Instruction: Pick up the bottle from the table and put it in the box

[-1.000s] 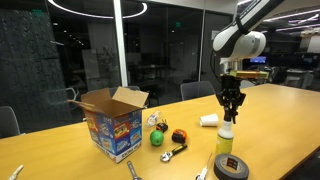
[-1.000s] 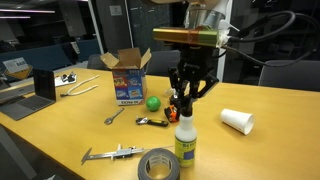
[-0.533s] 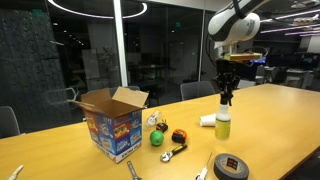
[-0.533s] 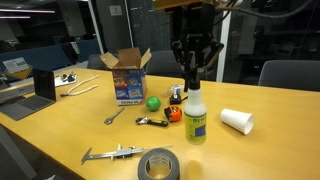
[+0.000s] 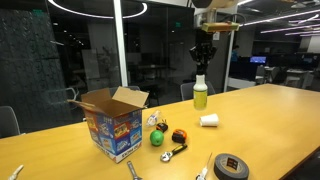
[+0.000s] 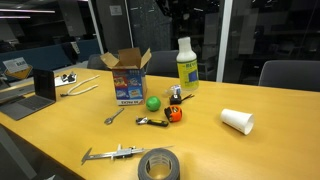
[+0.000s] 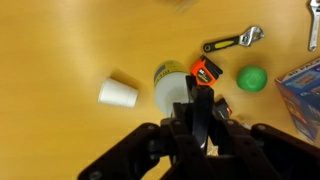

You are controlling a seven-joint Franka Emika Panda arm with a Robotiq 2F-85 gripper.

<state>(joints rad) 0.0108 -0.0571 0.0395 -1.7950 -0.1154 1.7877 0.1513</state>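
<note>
as the hand (image 5: 201, 68) grips it, the bottle (image 5: 200, 96) hangs below.

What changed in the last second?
The gripper, shut on the bottle's top, raised the bottle off the table and carried it somewhat toward the box; it now hangs in the air. The box, paper cup, green ball and tape roll stayed put.

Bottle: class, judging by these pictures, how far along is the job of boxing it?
Done: the bottle is off the table, hanging from the shut gripper. In hand: it is held high, off to one side of the box, not above it. Left: bring it over the open box and release it inside.
</note>
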